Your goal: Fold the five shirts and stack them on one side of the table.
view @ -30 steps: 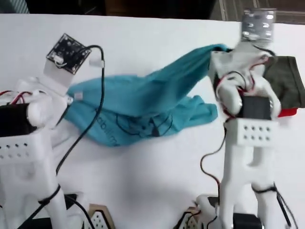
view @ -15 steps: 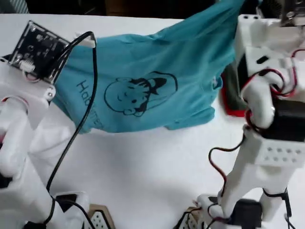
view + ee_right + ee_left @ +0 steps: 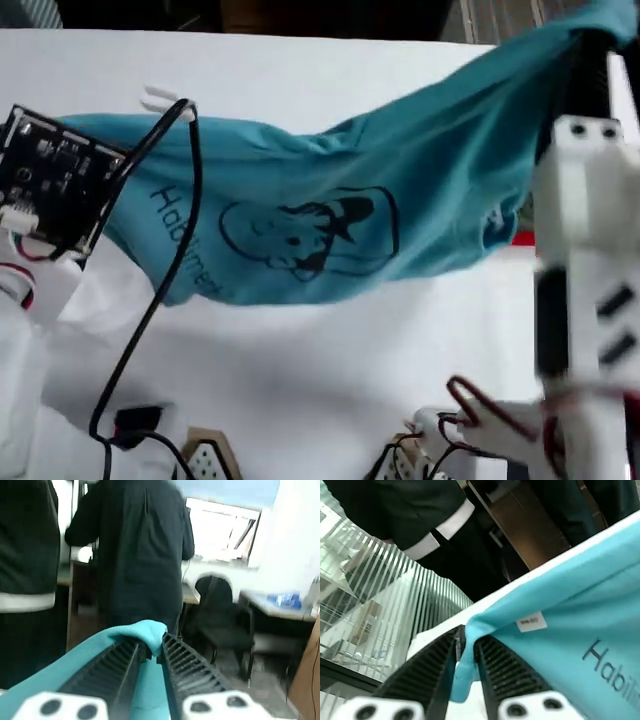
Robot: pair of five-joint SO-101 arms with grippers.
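Over table [image 3: 300, 70], one shirt [image 3: 330, 190], perhaps two

left gripper [image 3: 467, 640] was closed, its ribbed fingers [image 3: 432, 665] pinching an edge of the teal shirt [image 3: 580, 605]. right gripper [image 3: 154, 650] was likewise clamped on a fold of that shirt. high view: left arm [image 3: 30, 295] stood at the left edge, wrist board tilted upward. right arm [image 3: 585, 300] stood upright at the right edge, extended high.

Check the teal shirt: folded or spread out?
Spread. The teal shirt hangs stretched open between both arms, its printed front showing. The left gripper and right gripper each pinch an edge of it.
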